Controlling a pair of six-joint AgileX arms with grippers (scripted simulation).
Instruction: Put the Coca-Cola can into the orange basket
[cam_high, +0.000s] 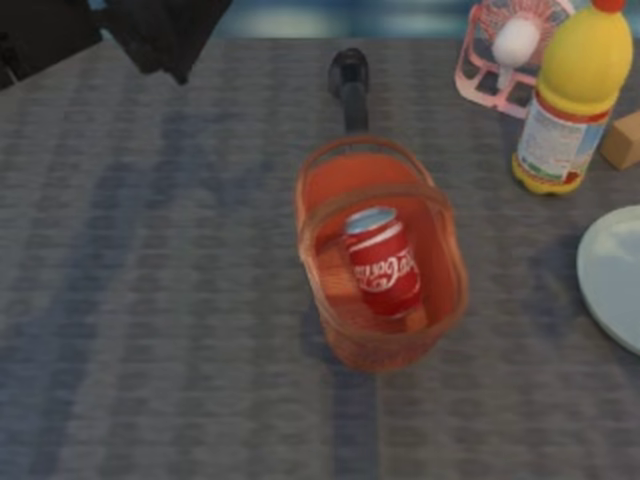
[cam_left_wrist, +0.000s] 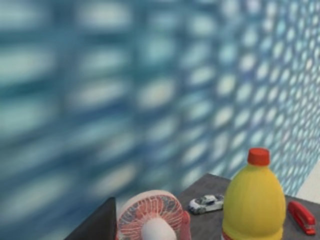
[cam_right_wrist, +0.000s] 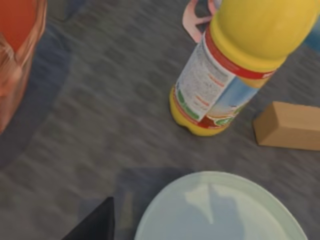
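The Coca-Cola can (cam_high: 382, 265) lies inside the orange basket (cam_high: 447, 300), far from either arm's fingers; whether those are spread cannot be told.

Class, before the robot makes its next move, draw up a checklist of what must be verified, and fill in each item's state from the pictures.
1. Coca-Cola can inside the orange basket: ok.
2. Can free of any gripper: ok, none is near it in the top view.
3. Basket upright on the table: ok.
4. Yellow bottle standing, apart from the basket: ok.
5. White plate clear of the basket: ok.
6. Left and right gripper open or shut: cannot tell, each shows only in part.
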